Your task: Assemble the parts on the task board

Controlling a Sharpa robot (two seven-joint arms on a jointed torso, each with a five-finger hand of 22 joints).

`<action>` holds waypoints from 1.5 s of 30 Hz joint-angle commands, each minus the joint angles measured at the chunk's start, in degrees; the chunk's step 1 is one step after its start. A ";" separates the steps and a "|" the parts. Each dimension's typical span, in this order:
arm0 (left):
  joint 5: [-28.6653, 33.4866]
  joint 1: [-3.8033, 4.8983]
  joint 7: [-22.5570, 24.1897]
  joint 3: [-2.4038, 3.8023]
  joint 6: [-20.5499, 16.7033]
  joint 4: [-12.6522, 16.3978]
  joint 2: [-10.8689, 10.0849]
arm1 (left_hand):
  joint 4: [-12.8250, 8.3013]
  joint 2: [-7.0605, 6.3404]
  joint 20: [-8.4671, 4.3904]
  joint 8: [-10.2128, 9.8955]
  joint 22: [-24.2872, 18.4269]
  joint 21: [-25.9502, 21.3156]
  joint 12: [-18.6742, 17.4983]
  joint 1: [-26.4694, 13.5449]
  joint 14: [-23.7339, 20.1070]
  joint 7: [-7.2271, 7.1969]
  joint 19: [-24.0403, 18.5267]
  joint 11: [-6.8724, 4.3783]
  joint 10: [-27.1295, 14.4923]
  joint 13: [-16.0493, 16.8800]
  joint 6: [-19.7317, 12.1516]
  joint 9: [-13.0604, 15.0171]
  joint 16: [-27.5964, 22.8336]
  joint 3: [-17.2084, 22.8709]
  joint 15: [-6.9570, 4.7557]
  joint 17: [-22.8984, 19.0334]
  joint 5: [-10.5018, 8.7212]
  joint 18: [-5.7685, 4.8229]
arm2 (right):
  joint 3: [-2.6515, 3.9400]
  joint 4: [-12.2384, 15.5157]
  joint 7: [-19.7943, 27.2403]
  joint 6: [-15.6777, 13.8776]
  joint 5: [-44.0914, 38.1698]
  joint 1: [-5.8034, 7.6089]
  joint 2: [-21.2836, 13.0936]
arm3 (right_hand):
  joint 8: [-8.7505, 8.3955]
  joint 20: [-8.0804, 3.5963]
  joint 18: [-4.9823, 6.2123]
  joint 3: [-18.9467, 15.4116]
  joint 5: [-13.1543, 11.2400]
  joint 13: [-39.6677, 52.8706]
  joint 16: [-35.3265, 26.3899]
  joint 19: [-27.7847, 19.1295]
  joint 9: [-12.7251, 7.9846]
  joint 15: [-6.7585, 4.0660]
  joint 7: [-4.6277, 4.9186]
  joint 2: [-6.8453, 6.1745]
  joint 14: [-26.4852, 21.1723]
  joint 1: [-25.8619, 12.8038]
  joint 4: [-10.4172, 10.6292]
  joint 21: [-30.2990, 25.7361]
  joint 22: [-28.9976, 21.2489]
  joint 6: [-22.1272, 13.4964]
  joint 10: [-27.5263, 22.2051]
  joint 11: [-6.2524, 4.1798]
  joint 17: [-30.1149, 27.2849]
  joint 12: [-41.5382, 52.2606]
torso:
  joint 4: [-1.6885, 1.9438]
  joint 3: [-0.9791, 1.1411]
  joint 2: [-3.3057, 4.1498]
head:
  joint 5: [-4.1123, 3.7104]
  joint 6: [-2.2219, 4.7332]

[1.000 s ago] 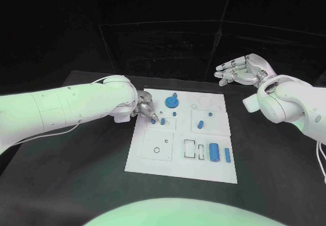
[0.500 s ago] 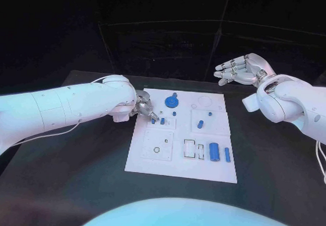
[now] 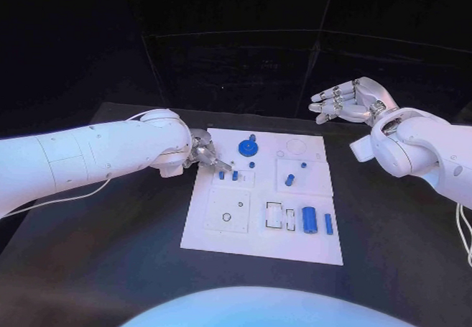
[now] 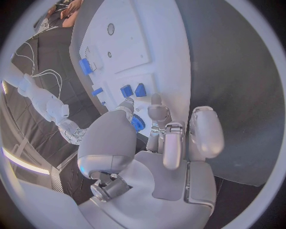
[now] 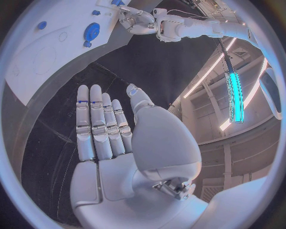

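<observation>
Parts lie scattered over the white task board, which sits mid-table between my two arms. My left hand hangs at the board's far-left corner, fingers loosely curled and spread apart, holding nothing that I can make out. Just past my left fingertips stand two small blue pegs side by side in a recessed square; through the left wrist camera they sit right ahead of my fingers, close but not touching. Beside those fingers, a little further toward the board's far edge, is the round blue disc with a knob, partly hidden behind my thumb in the left wrist view.

Well beyond my left fingers, toward the right side of the board, a short blue peg stands in another square pocket, and a tiny blue stud sits between it and the disc. Nearer my body lie a fat blue cylinder and a slimmer blue bar, next to two empty rectangular slots.

My right hand is raised off the black table, well apart from the board, beyond its far-right corner. Its fingers are straight, close side by side, the thumb out to one side, palm empty.
</observation>
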 commanded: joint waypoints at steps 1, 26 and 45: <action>7.76 0.29 6.45 0.05 -8.34 0.22 -0.30 | 1.04 0.01 0.70 -1.79 -6.86 -6.70 -6.10 1.55 3.57 1.56 -3.04 1.37 -5.58 -5.60 -3.77 -0.82 -3.29 -1.97 1.26 6.38 -0.06 1.61 | 0.04 -0.02 0.55 0.02 0.28 0.11 0.09 | -0.08 -0.06 0.70 -0.03 0.29 -0.07 -0.25 0.33 0.02 0.08 0.15 0.28 -0.35 -0.20 -0.30 -0.19 -0.09 -0.38 -0.21 0.01 -0.05 0.19 | 0.00 0.04 0.03 | -0.07 0.13; -4.33 0.13 33.08 0.00 -15.95 -4.21 6.36 | -12.16 1.18 5.38 -14.79 -34.47 -37.60 -25.26 25.68 -14.85 6.26 -14.09 7.01 -19.49 -26.78 -5.48 -13.88 -35.43 10.48 5.91 -37.08 0.62 5.58 | 0.04 -0.57 0.43 0.11 0.28 0.10 0.71 | -0.09 -0.05 0.70 0.05 0.36 -0.08 -0.26 0.38 0.02 0.08 0.15 0.41 -0.40 -0.19 -0.33 -0.33 -0.18 -0.43 -0.31 0.01 -0.09 0.23 | -0.15 0.07 0.10 | -1.38 1.10; -20.45 -0.84 30.62 -0.10 -9.03 -10.35 11.76 | -14.68 -0.49 4.69 -18.97 -25.09 -25.60 -27.18 21.55 -0.90 5.55 -4.16 6.61 -18.82 -32.14 -1.45 -17.06 -13.17 11.68 5.45 -12.24 0.23 4.28 | 0.04 -0.60 0.46 0.11 0.28 0.10 1.06 | -0.09 -0.06 0.70 0.13 0.37 -0.09 -0.26 0.41 0.02 0.07 0.14 0.48 -0.40 -0.10 -0.39 -0.38 -0.20 -0.44 -0.33 0.00 -0.10 0.25 | -0.03 0.03 0.07 | -1.75 1.01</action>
